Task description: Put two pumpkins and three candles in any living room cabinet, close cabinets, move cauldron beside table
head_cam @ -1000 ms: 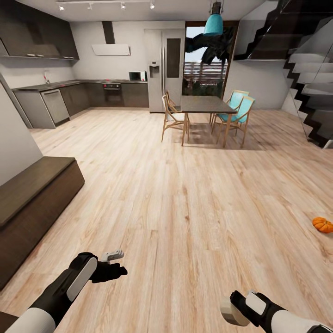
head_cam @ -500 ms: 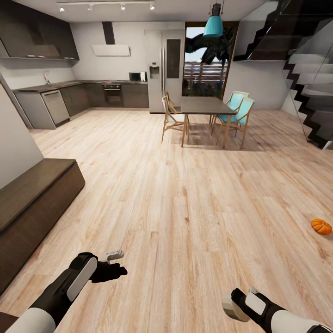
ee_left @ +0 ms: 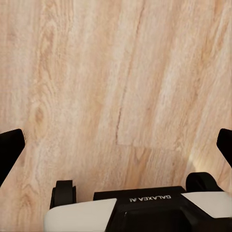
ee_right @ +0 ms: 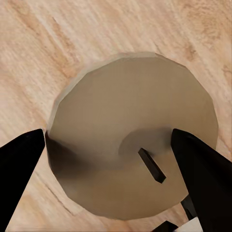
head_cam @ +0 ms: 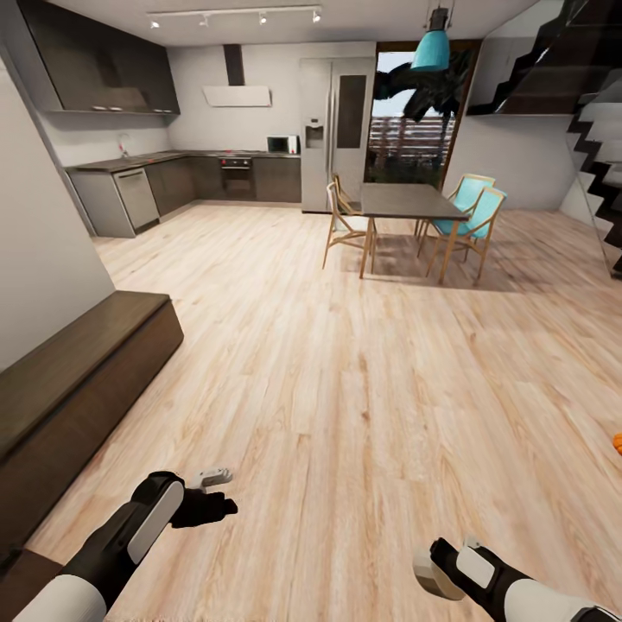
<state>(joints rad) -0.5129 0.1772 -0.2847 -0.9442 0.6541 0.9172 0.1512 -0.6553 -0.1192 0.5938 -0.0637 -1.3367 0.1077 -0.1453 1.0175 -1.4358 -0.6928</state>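
One candle (ee_right: 133, 137) sits clamped in the right gripper (head_cam: 436, 570), wick end facing the wrist camera, its short axis running along the fingers. The view has swung left: the cabinet (head_cam: 78, 389) looms larger, the pumpkin (head_cam: 617, 442) slips rightward of it to the frame edge. The left gripper (ee_left: 116, 145) gapes wide, empty. Likely heading for the cabinet.

Bright even light, soft shadows, sharp render, stretched edges
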